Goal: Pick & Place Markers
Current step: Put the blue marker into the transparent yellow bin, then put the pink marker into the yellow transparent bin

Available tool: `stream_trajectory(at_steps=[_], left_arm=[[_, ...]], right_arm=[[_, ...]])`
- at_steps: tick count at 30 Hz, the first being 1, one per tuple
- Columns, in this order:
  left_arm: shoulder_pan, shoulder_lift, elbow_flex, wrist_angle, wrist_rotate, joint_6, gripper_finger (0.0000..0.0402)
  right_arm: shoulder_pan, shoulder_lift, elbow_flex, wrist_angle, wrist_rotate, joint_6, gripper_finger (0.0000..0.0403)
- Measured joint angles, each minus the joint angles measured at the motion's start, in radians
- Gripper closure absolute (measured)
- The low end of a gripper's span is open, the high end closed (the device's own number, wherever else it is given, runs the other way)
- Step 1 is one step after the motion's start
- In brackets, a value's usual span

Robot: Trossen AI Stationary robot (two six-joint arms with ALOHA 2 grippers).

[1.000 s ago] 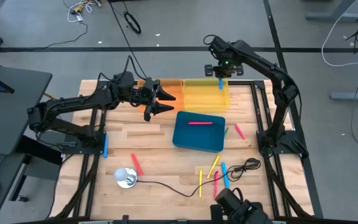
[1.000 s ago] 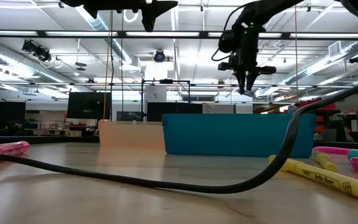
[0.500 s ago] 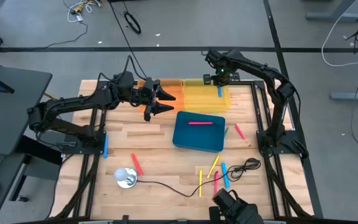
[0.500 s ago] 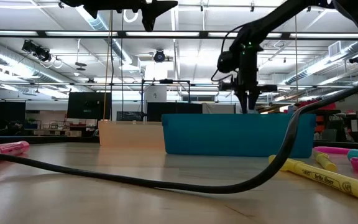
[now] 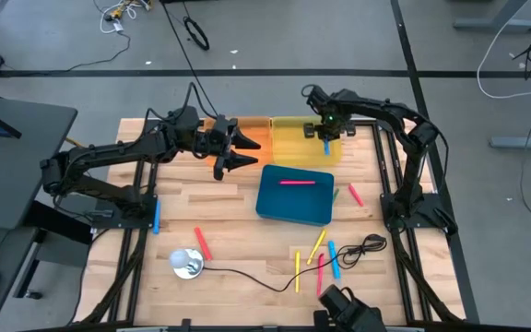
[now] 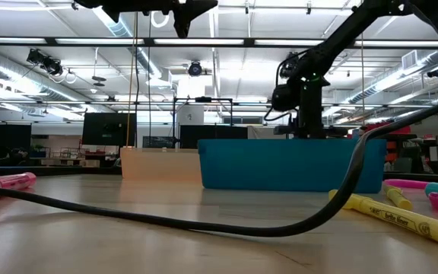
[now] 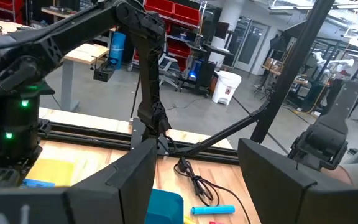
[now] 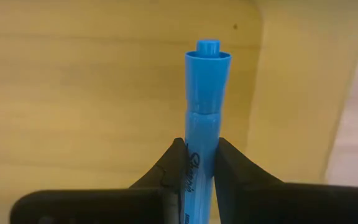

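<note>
My right gripper (image 5: 326, 135) reaches down into the yellow bin (image 5: 295, 146) at the table's far side, shut on a blue marker (image 8: 207, 87). My left gripper (image 5: 240, 148) hangs open and level, high above the table, left of the yellow bin, with nothing between its fingers (image 7: 126, 180). A pink marker (image 5: 296, 182) lies in the blue bin (image 5: 293, 207). Loose markers lie flat on the table: yellow ones (image 5: 316, 244), a blue one (image 5: 334, 260), pink ones (image 5: 202, 243) (image 5: 353, 195). In the low view the blue bin's wall (image 6: 291, 164) hides my right gripper's fingertips. My right gripper pinches the blue marker's barrel (image 8: 201, 140) between its two fingers (image 8: 232, 165), coming from above and pointing down. The marker runs along the fingers, and its capped end (image 8: 208, 59) sticks out past the fingertips toward the bin's floor. Whether that end touches the floor, I cannot tell.
An orange bin (image 5: 252, 135) stands left of the yellow one. A black cable (image 5: 265, 278) runs along the near side from a small round silver thing (image 5: 187, 264) to a coil (image 5: 367, 245). Another blue marker (image 5: 156, 217) lies by the left rail.
My right gripper has gone down with the blue marker, from well above the yellow bin into it, staying shut and pointing down. In the low view its fingertips have sunk behind the blue bin's wall.
</note>
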Motion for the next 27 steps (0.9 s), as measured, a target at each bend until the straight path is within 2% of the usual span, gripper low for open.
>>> stream_trajectory(at_steps=[8, 14, 18, 27], left_arm=[[0.0, 0.0, 0.0, 0.0, 0.0, 0.0, 0.017], [0.0, 0.0, 0.0, 0.0, 0.0, 0.0, 0.017], [0.0, 0.0, 0.0, 0.0, 0.0, 0.0, 0.017], [0.0, 0.0, 0.0, 0.0, 0.0, 0.0, 0.017]], right_arm=[[0.0, 0.0, -0.02, 0.028, -0.002, -0.023, 0.0354], [-0.013, 0.0, -0.02, 0.032, -0.016, -0.022, 0.0273], [-0.018, 0.0, -0.02, 0.032, -0.035, -0.019, 0.0239], [-0.017, 0.0, -0.02, 0.042, -0.037, -0.016, 0.0239]])
